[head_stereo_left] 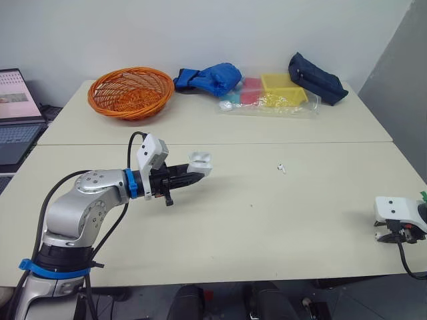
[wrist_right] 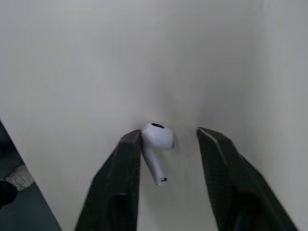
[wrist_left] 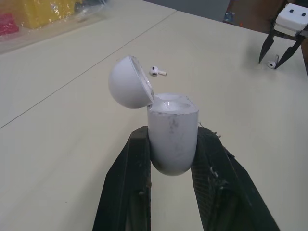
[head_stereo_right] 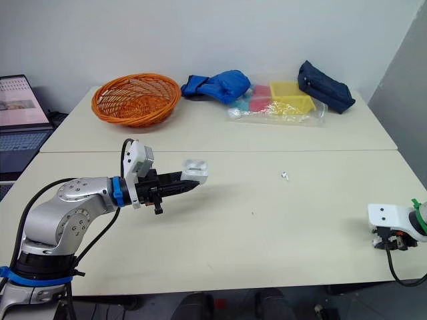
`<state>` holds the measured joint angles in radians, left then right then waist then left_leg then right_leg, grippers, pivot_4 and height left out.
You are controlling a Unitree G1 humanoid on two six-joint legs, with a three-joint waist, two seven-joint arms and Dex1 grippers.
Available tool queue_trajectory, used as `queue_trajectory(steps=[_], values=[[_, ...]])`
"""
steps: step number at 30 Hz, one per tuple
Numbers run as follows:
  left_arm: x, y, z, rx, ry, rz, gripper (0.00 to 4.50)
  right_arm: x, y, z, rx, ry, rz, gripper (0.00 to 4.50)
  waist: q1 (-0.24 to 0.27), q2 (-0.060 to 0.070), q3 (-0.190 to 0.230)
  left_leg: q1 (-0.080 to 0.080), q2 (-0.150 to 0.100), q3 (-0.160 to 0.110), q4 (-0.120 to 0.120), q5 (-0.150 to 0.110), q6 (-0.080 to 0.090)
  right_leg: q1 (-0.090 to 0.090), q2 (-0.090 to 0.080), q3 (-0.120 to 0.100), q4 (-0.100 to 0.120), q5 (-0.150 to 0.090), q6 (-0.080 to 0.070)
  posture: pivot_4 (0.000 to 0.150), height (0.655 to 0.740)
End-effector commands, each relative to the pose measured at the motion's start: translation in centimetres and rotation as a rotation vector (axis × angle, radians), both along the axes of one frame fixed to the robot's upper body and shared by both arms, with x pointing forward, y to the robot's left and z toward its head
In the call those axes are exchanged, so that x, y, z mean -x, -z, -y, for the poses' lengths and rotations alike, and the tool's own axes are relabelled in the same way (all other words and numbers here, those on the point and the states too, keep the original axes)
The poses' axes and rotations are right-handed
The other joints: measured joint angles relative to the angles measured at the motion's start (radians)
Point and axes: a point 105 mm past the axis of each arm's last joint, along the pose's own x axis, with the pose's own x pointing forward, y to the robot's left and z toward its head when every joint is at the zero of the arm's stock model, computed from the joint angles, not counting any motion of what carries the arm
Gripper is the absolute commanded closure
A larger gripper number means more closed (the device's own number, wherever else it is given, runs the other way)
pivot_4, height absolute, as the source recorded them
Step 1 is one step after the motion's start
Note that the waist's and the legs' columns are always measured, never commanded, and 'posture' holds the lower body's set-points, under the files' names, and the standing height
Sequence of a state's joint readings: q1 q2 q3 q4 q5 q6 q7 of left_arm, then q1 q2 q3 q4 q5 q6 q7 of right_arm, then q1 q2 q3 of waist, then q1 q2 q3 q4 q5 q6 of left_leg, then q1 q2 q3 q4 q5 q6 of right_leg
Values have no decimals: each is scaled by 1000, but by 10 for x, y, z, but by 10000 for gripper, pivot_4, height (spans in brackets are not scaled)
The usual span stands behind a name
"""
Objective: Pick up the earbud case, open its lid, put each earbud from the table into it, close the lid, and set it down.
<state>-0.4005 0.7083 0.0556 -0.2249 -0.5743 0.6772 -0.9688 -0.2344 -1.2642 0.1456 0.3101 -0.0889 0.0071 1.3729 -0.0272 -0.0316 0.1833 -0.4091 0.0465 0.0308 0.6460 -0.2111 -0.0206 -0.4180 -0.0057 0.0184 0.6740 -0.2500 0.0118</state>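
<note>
Above the table (head_stereo_left: 267, 233), left of centre, the white earbud case (wrist_left: 172, 139) stands upright, pinched by the left gripper (head_stereo_left: 193, 175). Its body is scuffed and its domed lid (wrist_left: 127, 82) is swung back. One earbud (head_stereo_left: 282, 168) lies mid-table. Another earbud (wrist_right: 156, 144) lies between the right gripper's (wrist_right: 169, 133) spread fingers at the right edge.

An office is suggested by pale beige rectangular tables (head_stereo_left: 280, 127) (two, pushed together) and an open grey laptop (head_stereo_left: 17, 133).
</note>
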Motion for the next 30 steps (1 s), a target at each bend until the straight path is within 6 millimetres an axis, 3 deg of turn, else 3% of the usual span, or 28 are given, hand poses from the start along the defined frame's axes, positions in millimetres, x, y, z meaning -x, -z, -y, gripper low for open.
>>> queue_trajectory(steps=[1, 5, 15, 18, 22, 30], values=[[2, -15, 2, 9, 14, 56, 37484, 1, 1, 3, 7, 12, -8, 13338, 0, 0, 0, 0, 0, 0, 0, 0, 0, 0, 0, 0, 0, 0, 0, 1500, 7400], [1, -15, 2, 10, 10, 55, 37484, 3, -1, 5, 9, 21, -15, 198, 2, 0, 0, 0, 0, -1, -1, 0, 0, 0, 0, -1, 0, 1, 2, 1500, 7400], [0, -12, 1, 7, 4, 46, 37484, 17, 0, 3, -29, 93, -87, 198, 4, 0, 0, 0, 0, -1, -1, 0, 0, 0, 0, -1, 0, 0, 1, 1500, 7400], [2, -11, 3, 10, 11, 43, 37484, 16, -1, 5, -26, 110, -72, 5595, 3, 0, 0, 0, 0, -1, -1, 0, 0, 0, 0, -1, 1, 0, 1, 1500, 7400], [1, -12, 1, 7, 1, 45, 37484, 16, 2, 8, -35, 146, -73, 19381, 3, 0, 0, 0, 0, -1, -1, 0, 0, 0, 0, -1, 2, 0, 1, 1500, 7400], [1, -12, 3, 7, 6, 44, 37484, 15, 3, 2, -65, 156, -65, 19381, 2, 0, 0, 0, 0, -1, 0, 0, 0, 0, 0, -1, 2, 0, 1, 1500, 7400]])
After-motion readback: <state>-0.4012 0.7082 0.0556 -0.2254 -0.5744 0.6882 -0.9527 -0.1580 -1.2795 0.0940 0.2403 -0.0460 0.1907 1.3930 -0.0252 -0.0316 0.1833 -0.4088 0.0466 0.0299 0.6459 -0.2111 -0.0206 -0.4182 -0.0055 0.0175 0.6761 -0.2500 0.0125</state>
